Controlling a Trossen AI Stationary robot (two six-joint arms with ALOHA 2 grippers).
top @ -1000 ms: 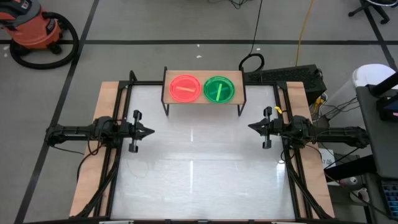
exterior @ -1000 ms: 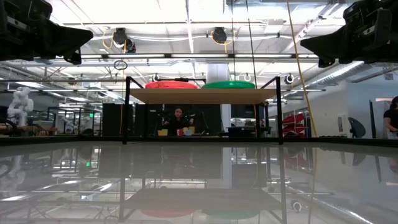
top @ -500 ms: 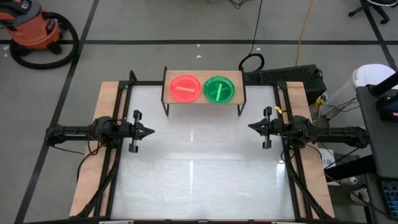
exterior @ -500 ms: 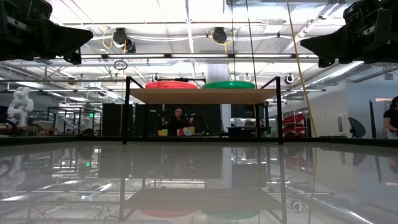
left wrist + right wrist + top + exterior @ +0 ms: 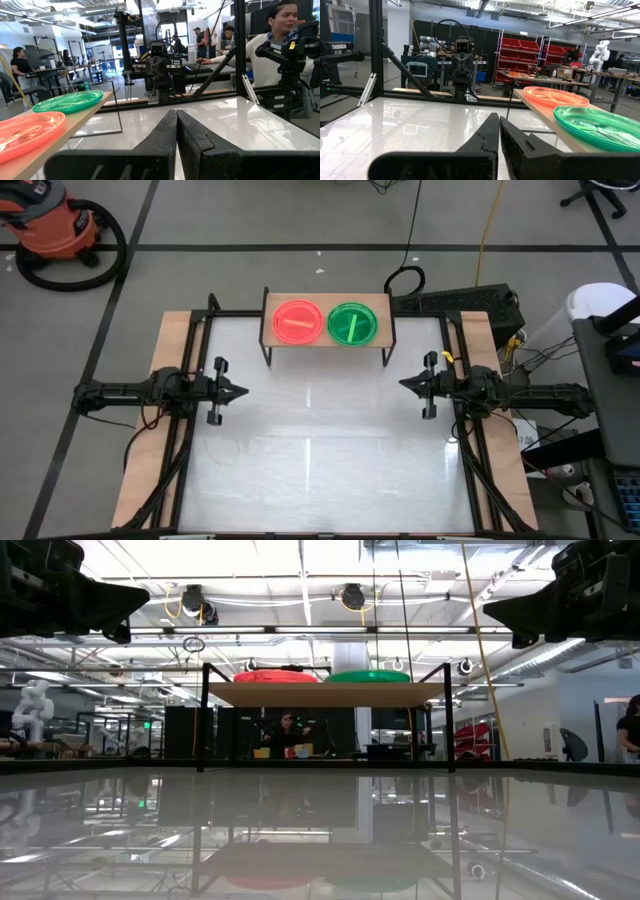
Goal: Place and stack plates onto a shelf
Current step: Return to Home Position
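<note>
All the plates in view sit on the shelf (image 5: 386, 330) at the worktop's (image 5: 320, 450) far edge, as an orange-topped stack (image 5: 297, 321) beside a green-topped stack (image 5: 352, 323). None shows on the worktop, so stacking looks finished. The left claw (image 5: 243, 391) at the left edge and the right claw (image 5: 403, 384) at the right edge are closed, empty.

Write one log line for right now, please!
left gripper: shut, parked left | right gripper: shut, parked right | shelf: orange plate beside green plate

Glossy translucent plastic plates (image 5: 298, 321), matt light-wood shelf (image 5: 385, 336) on black metal legs (image 5: 204, 720), mirror-glossy tabletop (image 5: 320, 445)
</note>
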